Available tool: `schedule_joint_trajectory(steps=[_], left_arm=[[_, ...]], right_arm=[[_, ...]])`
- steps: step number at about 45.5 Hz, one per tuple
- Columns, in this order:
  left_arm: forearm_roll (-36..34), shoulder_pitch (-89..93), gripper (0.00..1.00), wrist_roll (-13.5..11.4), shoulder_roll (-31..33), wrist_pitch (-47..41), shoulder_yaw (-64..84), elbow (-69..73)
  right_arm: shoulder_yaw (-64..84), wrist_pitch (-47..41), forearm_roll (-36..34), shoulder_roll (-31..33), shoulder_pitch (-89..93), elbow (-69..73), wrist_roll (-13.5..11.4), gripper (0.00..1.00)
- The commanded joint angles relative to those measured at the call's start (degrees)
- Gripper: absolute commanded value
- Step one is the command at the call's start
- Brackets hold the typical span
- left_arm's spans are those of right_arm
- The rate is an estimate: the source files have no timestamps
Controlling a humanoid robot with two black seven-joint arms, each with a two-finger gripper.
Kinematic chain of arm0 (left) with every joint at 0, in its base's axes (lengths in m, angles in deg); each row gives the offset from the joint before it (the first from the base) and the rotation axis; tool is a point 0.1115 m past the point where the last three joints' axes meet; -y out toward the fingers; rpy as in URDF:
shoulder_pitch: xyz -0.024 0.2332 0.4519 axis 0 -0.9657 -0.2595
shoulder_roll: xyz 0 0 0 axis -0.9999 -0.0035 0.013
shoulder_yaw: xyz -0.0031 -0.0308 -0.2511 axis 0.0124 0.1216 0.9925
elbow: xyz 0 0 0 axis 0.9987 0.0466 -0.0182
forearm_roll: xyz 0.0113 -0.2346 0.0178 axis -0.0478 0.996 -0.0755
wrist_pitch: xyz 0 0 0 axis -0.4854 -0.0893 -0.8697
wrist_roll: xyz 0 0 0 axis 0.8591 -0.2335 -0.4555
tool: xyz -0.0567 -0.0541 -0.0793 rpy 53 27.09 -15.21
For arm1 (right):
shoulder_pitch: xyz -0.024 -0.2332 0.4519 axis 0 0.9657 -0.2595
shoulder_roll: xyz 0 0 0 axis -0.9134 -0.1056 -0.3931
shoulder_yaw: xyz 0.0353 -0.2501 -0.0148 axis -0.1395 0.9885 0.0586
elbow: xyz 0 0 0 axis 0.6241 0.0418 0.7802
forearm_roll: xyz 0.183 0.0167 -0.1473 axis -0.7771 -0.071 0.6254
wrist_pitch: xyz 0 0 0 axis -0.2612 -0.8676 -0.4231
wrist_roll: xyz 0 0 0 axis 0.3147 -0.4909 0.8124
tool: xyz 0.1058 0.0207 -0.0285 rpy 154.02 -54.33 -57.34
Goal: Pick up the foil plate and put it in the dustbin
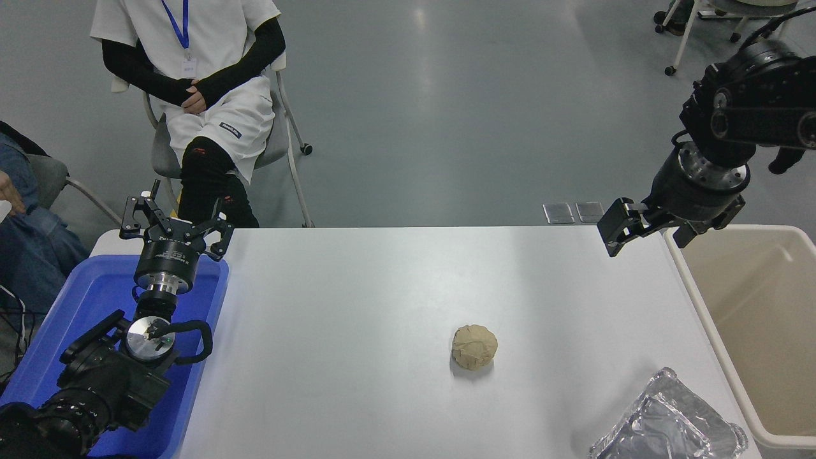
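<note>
Dustbin (714,331): beige, thick rounded rim, set against the table's right edge; visible interior bare, right part cut off by the frame. Blue tub (83,299): at the table's left end, visible floor bare, largely overlapped by the parked left arm.

Foil plate (669,424): lying on the white table (382,287) at the near right corner, crinkled and silver, partly cropped by the bottom edge, just beside the dustbin's near-left rim but outside it.

Tan paper ball (474,347): resting on the table right of centre, apart from the foil plate, up and to the left of it.

Right gripper (644,226): raised over the table's far right corner, just beside the dustbin's far-left rim, well apart from the foil plate. Fingers spread, holding nothing.

Left gripper (175,220): parked above the far end of the blue tub, fingers splayed wide, nothing between them.

Beyond the far edge: a person (191,95) seated on a chair, white top, black sleeves, hands folded in the lap, blue lanyard. Part of a second person (25,210) in blue denim at the left frame edge. Two small floor plates (572,211) on the grey floor behind the table. Chair legs with castors (688,32) at the top right.

Table surface between the right gripper and the foil plate: bare.
</note>
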Motion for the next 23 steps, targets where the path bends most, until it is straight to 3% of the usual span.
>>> schedule_joint_trajectory(steps=[1, 23], left_arm=[[0.00, 0.00, 0.99, 0.04, 0.00, -0.08, 0.00, 0.08], [0.00, 0.00, 0.99, 0.04, 0.00, 0.00, 0.00, -0.01]], right_arm=[[-0.01, 0.00, 0.01, 0.01, 0.08, 0.00, 0.00, 1.00], [-0.10, 0.00, 0.01, 0.01, 0.16, 0.00, 0.00, 1.00]])
